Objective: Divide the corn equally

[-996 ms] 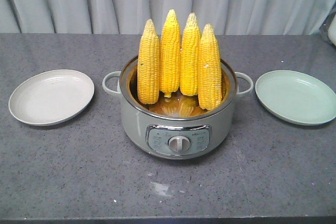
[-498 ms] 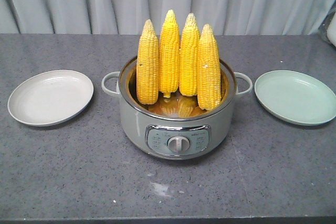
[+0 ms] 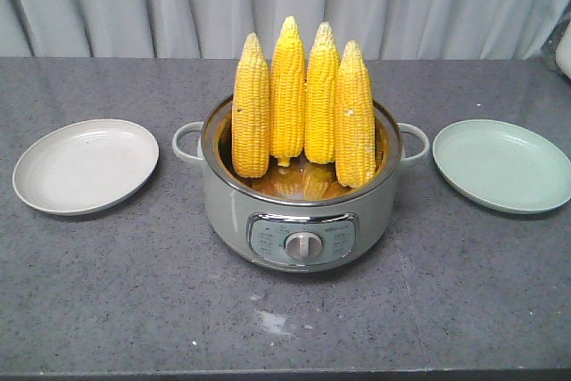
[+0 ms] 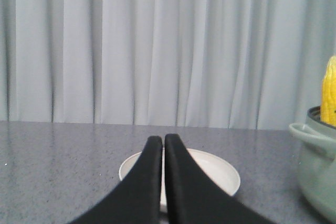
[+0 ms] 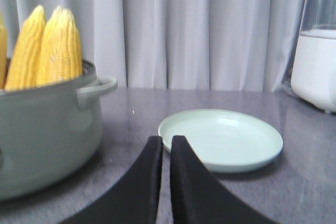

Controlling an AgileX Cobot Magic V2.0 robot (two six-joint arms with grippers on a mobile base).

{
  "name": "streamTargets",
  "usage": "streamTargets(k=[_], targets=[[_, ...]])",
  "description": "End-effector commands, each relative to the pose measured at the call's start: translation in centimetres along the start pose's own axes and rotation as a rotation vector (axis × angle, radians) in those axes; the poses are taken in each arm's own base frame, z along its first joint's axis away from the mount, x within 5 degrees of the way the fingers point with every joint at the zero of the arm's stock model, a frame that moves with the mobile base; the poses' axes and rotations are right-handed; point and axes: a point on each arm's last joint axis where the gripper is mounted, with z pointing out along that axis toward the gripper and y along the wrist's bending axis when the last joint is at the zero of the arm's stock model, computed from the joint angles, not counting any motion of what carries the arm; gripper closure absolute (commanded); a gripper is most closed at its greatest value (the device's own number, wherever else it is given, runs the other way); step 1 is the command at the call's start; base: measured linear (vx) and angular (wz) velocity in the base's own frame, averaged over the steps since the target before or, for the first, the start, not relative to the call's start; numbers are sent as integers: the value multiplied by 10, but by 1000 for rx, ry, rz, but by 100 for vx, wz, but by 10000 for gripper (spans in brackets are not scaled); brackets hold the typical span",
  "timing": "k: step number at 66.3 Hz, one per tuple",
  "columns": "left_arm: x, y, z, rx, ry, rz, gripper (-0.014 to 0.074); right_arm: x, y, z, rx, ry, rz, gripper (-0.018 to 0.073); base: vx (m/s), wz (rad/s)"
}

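Standing corn [image 3: 303, 109] in pot [image 3: 230, 211]; speckled grey counter [image 3: 134, 301], pale curtain [image 3: 428, 6], blender [image 5: 317, 66] perhaps.

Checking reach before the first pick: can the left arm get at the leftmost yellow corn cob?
Probably yes: the leftmost cob stands exposed above the grey-green pot; the left gripper is shut.

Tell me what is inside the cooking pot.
Four corn cobs stand upright in the pot, pale tips up. Their lower ends show inside its wall, but whether anything else lies at the bottom cannot be told.
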Motion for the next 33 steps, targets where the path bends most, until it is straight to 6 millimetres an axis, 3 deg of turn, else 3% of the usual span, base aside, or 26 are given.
streamTargets(k=[1, 16, 25, 33], targets=[[-49, -5, -2, 27, -183, -21, 603, -43, 0, -3, 6, -138, 9, 524, 0, 0], [-129, -10, 15, 8, -132, 52, 603, -114, 1, 8, 0, -35, -21, 524, 0, 0], [-157, -12, 39, -9, -10, 51, 603, -146, 1, 27, -2, 44, -25, 524, 0, 0], [-168, -12, 66, -25, 129, 50, 603, -161, 1, 51, -5, 133, -25, 524, 0, 0]])
